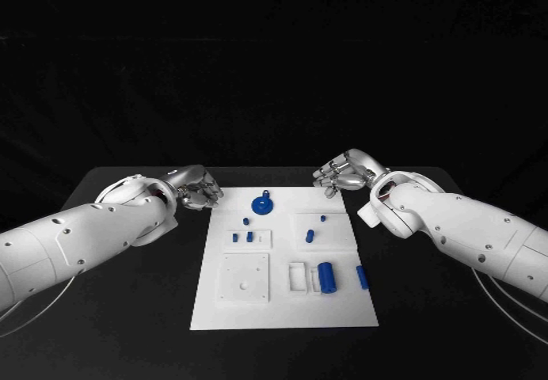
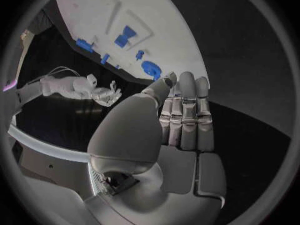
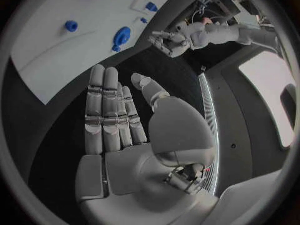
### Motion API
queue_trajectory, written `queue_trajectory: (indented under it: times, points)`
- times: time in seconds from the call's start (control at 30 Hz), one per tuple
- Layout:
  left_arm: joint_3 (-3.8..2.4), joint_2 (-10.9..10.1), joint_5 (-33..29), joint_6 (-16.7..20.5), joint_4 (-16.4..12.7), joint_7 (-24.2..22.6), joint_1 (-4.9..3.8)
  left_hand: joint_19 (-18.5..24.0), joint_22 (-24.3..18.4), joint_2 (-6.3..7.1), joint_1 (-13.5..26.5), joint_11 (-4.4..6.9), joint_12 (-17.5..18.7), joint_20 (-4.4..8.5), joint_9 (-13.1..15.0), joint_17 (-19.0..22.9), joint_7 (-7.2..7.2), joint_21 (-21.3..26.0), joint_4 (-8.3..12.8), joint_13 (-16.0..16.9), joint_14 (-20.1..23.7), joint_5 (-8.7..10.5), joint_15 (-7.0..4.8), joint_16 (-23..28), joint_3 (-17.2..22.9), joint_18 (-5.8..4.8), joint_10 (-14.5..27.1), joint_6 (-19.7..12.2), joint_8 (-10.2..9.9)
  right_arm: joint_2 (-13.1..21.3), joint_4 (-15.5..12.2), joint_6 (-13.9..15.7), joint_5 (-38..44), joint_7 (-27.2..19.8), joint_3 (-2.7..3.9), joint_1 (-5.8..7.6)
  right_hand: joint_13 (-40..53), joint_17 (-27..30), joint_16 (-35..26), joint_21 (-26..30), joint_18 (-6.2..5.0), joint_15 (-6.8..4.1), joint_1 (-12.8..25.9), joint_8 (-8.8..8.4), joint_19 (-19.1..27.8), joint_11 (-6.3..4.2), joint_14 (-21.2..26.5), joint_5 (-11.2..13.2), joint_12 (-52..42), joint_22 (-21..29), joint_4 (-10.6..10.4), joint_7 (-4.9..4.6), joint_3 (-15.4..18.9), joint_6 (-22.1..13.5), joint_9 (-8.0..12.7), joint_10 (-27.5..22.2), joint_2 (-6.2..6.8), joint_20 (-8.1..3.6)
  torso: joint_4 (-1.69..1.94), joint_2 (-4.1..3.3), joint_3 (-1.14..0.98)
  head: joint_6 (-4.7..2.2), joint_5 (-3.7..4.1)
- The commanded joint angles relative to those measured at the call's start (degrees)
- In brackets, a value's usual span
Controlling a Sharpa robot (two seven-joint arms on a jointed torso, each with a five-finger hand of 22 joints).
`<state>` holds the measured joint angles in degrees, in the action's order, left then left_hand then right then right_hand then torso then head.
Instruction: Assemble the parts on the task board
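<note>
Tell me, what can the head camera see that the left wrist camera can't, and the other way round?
Head view: the whole white board, front edge included, and the long white left arm seen from outside.

Left wrist view: the left hand up close, its fingers bent and side by side, holding nothing.

Both: the round blue part at the board's far end, the right hand, also holding nothing, and the black table.
</note>
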<state>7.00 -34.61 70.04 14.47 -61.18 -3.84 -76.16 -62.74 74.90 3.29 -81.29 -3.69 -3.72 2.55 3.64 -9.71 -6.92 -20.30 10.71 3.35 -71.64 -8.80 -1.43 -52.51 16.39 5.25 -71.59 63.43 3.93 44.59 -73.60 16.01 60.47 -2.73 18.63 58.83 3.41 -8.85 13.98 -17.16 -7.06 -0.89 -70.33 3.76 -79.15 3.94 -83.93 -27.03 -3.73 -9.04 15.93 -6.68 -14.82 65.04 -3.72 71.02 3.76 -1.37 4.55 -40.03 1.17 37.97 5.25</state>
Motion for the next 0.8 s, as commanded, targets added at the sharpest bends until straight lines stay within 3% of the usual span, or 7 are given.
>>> queue_trajectory:
  times: [0.03,0.1,0.17,0.33,0.5,0.57,0.8]
  points:
    - [-0.10,-1.3,-16.1,4.9,-0.9,-2.5,-0.95,0.0,0.9,-0.42,-0.3,-0.11,0.1,0.05,0.0,1.0,-0.02,1.4,0.3,0.0,-1.5,-0.27,0.01,4.0,-1.2,-0.90,-0.3,0.3,-0.2,0.2,0.4,-6.7,15.8,2.2,0.02,0.43,0.0,-4.9,6.8,-3.7,-0.25,-1.12,-0.4,-0.17,-2.8,-0.36,-2.6,0.2,0.3,-2.3,0.2,0.20,0.6,0.5,0.1,0.5,-0.13,-1.65,0.10,0.10,0.09,-0.12,0.28]
    - [-0.11,-2.4,-21.1,5.7,-1.9,-3.3,-1.44,0.2,0.7,-0.52,-0.1,-0.13,0.1,-0.04,0.0,1.2,-0.06,2.1,0.3,0.0,-1.2,-0.24,0.10,5.0,-1.4,-0.98,-0.2,0.2,-0.2,0.2,0.3,-7.5,20.3,2.9,0.02,0.62,0.0,-9.5,12.8,-6.6,-0.16,-1.53,0.0,-0.20,-3.9,-0.37,-2.4,1.9,0.4,-4.4,0.3,0.27,-0.2,0.5,0.1,0.3,0.22,-2.23,0.10,0.09,0.09,-0.24,0.37]
    - [-0.11,-3.5,-25.9,6.1,-3.3,-4.1,-1.84,0.5,0.2,-0.66,0.1,-0.26,0.1,-0.25,0.0,1.9,-0.12,3.4,0.2,0.0,-0.8,-0.23,0.30,7.4,-1.6,-1.07,0.0,0.1,-0.2,0.3,0.0,-8.3,24.7,3.7,0.02,0.73,0.0,-17.8,19.0,-12.5,-0.56,-1.69,1.3,-0.38,-1.6,-0.49,0.1,2.2,0.4,-9.9,0.2,0.23,-3.6,0.5,0.1,0.5,1.41,-2.28,0.11,0.04,0.12,-0.29,0.41]
    - [-0.10,-6.3,-35.8,6.1,-7.7,-5.7,-2.50,1.6,-2.3,-0.77,1.1,-0.81,0.2,-1.08,0.0,4.6,-0.32,7.6,-0.4,0.0,-0.1,-0.15,1.21,15.9,-1.8,-1.39,1.4,-0.3,-0.3,0.4,-1.1,-9.7,33.7,6.1,0.01,0.84,0.0,-23.1,25.2,-17.0,0.30,-1.80,1.8,-0.18,-2.7,-0.73,-1.1,4.2,0.4,-14.2,-0.6,0.75,-4.2,0.6,0.0,0.4,1.80,-2.65,0.15,0.01,0.12,-0.34,0.52]
    - [-0.09,-8.8,-42.2,6.0,-11.9,-6.8,-2.93,3.4,-6.9,-0.57,1.7,-1.57,0.2,-2.73,0.0,6.2,-0.57,13.3,-0.9,0.0,0.4,-0.18,2.94,29.2,-1.3,-1.68,2.7,-0.7,-0.2,0.4,-1.8,-11.2,39.7,8.2,-0.01,0.87,0.0,-25.4,28.9,-19.5,-0.03,-1.65,1.6,-0.19,-2.2,-0.55,-0.2,6.3,0.4,-17.2,-1.2,0.92,-4.1,0.4,0.0,-0.5,2.52,-2.55,0.19,0.02,0.19,-0.34,0.42]
    - [-0.09,-9.7,-44.0,5.9,-13.5,-7.1,-3.08,2.6,-9.3,-0.57,1.5,-1.71,0.1,-3.25,0.0,5.9,-0.61,15.9,-1.1,0.0,-2.5,-0.16,3.28,37.0,-1.5,-1.50,2.8,-0.7,-0.2,0.4,-2.0,-12.1,41.9,9.2,-0.08,0.88,0.0,-25.8,29.9,-20.2,-0.26,-1.36,1.4,-0.16,-1.9,-0.52,0.0,7.4,0.3,-18.4,-1.5,0.89,-4.3,0.3,0.0,-0.8,2.74,-2.30,0.22,0.04,0.20,-0.28,0.34]
    - [-0.08,-10.9,-46.3,6.1,-15.7,-7.5,-3.24,2.2,-11.4,-0.59,1.3,-1.71,0.1,-3.34,0.0,5.6,-0.57,16.5,-1.3,0.0,-5.7,-0.15,3.40,43.8,-2.2,-1.57,2.9,-0.6,-0.2,0.3,-2.5,-14.0,44.7,10.8,-0.67,0.88,0.0,-25.7,31.0,-20.8,-0.73,-0.95,1.0,-0.19,-1.2,-0.11,0.4,9.4,0.3,-20.3,-2.7,1.01,-3.9,-0.3,0.0,-2.3,3.86,-1.82,0.14,0.00,0.23,-0.31,0.10]
